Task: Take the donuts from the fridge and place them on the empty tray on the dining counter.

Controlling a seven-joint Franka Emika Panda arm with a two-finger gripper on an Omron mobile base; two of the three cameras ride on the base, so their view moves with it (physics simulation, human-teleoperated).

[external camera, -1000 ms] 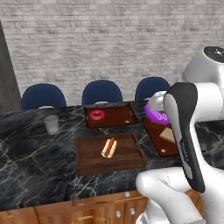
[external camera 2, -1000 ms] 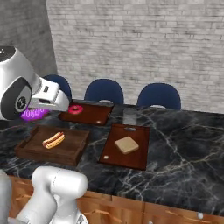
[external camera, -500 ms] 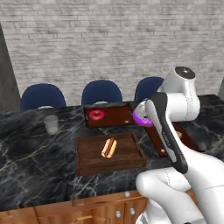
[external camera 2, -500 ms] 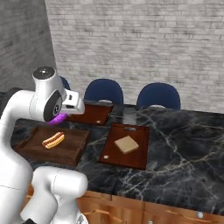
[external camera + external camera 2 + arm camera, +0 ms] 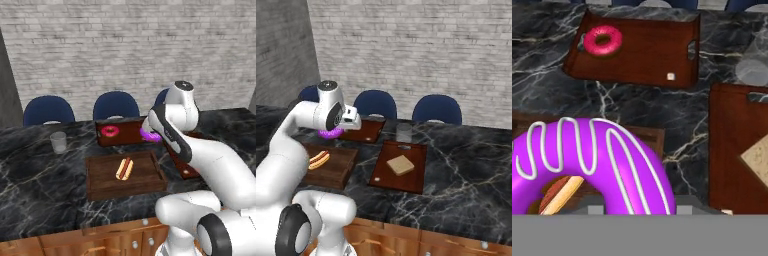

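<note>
The purple-magenta donut with white icing lines hangs above the dining counter, and my gripper is shut on it. It hovers between the hot dog tray and the right end of the empty tray, a small dark reddish-brown one. The red-pink donut lies at that tray's left end. In the hand view the purple donut is large at the bottom and sits between my fingertips; beyond it lie the tray and the red-pink donut. The fridge is out of view.
A larger wooden tray with a hot dog sits near the counter's front. To its right lies a tray with a tan square. Glasses stand on the counter. Blue chairs line the far side.
The arm has reached forward from near the base and carried the purple donut out over the counter, closer to the small tray. The trays and glasses have not moved.
</note>
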